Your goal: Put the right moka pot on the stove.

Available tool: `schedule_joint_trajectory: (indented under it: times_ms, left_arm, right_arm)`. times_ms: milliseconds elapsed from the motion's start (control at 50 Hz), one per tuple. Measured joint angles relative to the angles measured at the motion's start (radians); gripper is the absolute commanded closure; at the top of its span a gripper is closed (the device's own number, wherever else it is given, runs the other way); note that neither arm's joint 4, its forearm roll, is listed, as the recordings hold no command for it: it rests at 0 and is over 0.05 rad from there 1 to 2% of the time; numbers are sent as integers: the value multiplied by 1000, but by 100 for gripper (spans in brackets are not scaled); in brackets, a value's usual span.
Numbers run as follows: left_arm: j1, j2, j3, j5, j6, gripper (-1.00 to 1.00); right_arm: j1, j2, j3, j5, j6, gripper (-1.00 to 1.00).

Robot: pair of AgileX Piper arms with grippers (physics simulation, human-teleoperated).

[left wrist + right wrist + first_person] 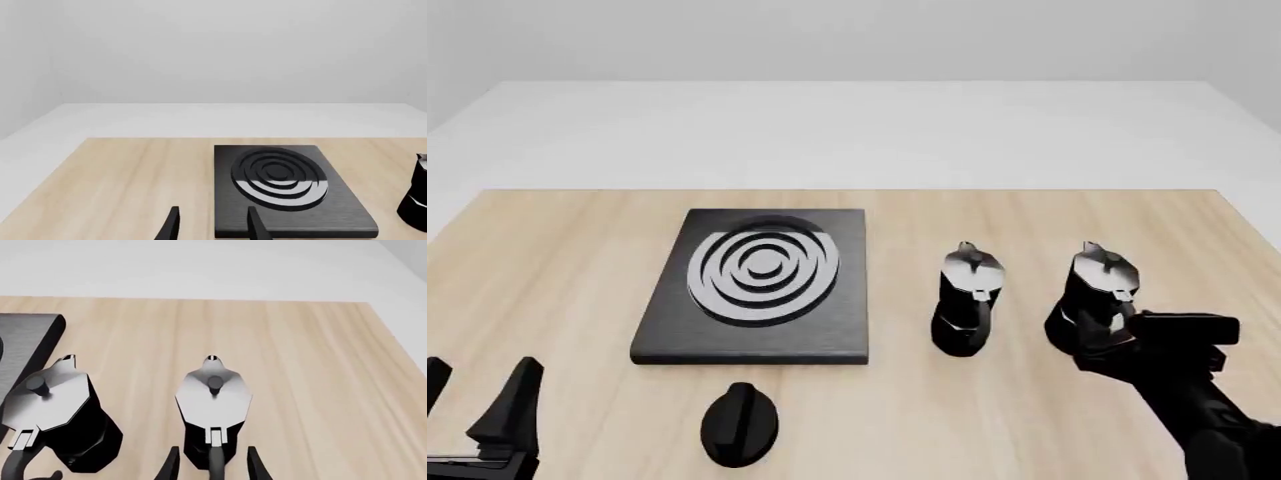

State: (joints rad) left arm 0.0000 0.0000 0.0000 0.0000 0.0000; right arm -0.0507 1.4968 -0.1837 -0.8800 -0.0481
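Our right claw [210, 465] sits low with its fingers spread apart; our left claw [481, 400] rests low at near left, fingers parted.

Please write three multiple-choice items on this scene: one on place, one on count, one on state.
1. Where does the knob lie?
A. on the stove
B. nearer the camera than the stove
C. right of both pots

2. How many pots stand on the table?
A. one
B. two
C. three

3. What is on the stove?
A. nothing
B. the right pot
C. the knob

Answers:
1 B, it sits at the stove's near edge.
2 B, the left pot and right pot.
3 A, its rings are bare; the right gripper fingers flank the right pot's handle.
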Motion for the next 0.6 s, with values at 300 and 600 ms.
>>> schedule_joint_trajectory:
  times_ms: [300,600]
  left_arm:
    - [0,0,0,0,0,-100]
    - [0,0,0,0,0,-100]
  right_arm:
    - [4,12,-5,-10,-2,100]
    - [10,-43,13,28,6,100]
